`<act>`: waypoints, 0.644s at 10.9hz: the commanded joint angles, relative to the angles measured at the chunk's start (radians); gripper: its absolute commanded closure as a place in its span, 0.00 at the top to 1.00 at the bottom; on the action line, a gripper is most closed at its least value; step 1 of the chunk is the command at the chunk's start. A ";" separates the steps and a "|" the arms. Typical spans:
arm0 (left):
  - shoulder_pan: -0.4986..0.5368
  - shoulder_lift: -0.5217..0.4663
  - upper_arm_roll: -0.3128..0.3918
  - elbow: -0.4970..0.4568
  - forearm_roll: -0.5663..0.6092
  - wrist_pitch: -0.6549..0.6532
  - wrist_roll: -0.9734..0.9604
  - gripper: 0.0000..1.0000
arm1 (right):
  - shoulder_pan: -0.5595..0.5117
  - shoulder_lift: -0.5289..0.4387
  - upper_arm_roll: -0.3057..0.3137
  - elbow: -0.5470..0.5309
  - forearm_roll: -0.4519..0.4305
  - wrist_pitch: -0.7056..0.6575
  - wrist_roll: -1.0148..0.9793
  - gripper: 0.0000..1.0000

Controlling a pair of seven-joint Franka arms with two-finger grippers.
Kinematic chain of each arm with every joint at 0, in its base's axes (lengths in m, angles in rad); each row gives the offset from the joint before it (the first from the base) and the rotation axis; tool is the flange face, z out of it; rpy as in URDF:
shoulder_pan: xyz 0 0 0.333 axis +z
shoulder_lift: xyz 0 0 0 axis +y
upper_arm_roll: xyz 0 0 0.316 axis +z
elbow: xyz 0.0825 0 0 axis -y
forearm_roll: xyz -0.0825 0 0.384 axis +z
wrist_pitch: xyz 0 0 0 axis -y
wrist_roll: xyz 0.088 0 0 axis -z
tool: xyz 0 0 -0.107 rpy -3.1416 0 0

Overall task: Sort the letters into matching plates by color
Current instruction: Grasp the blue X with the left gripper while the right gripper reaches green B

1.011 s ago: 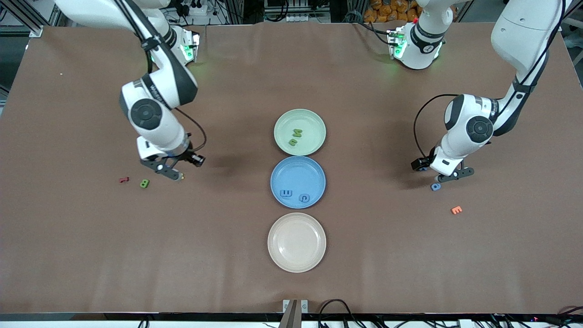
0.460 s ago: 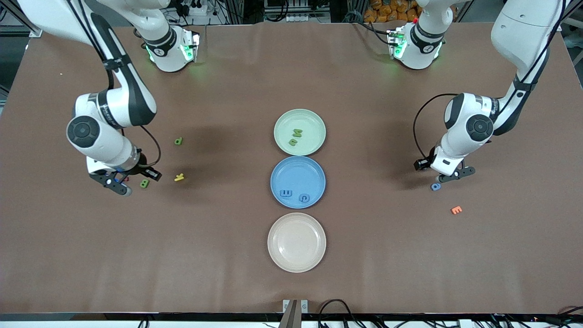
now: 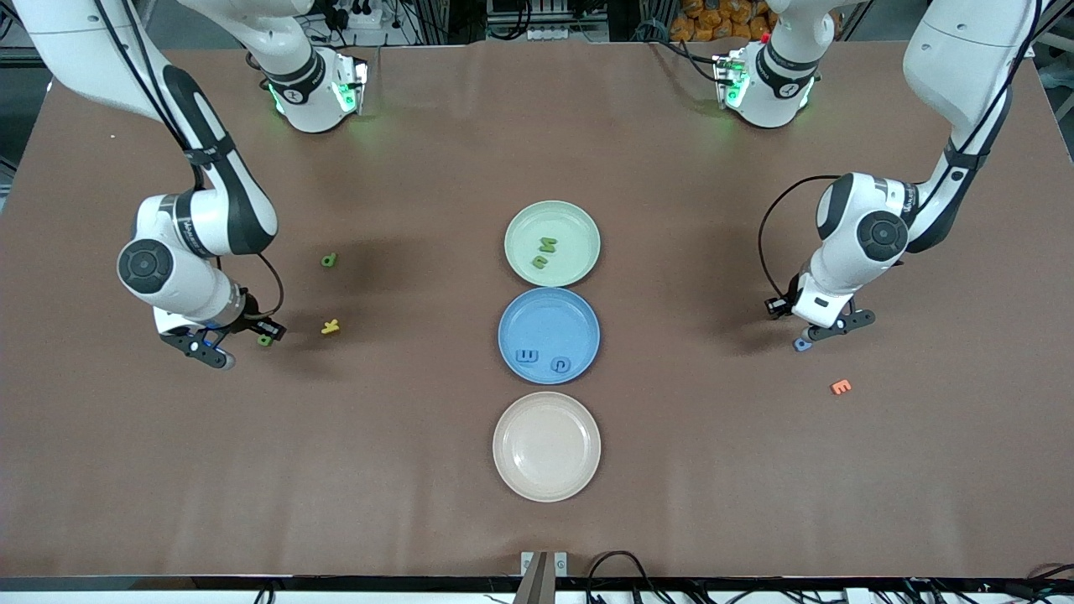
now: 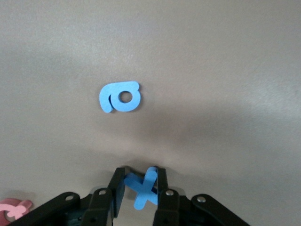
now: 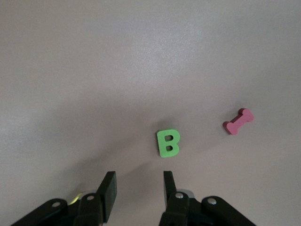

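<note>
While left gripper (image 4: 138, 188) is clamping blue letter X (image 4: 143, 190) beside blue letter a (image 4: 120, 97), right gripper (image 5: 137, 188) is hovering near green letter B (image 5: 168, 142), jaws parted, gripping nothing.

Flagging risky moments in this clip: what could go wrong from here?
The left gripper pinches a blue X only near its fingertips; it could slip out on the way to the blue plate. The blue a lies just past it and could be nudged. The right gripper is open over bare table, short of the green B.
</note>
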 commanded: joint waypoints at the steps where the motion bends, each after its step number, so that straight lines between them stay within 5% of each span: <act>1: 0.002 -0.014 -0.020 0.031 0.010 -0.002 -0.055 0.00 | -0.017 0.037 -0.001 0.005 0.017 0.034 -0.040 0.48; 7: -0.061 0.020 -0.069 0.117 0.010 -0.002 -0.255 0.00 | -0.052 0.065 -0.001 0.017 0.017 0.043 -0.207 0.48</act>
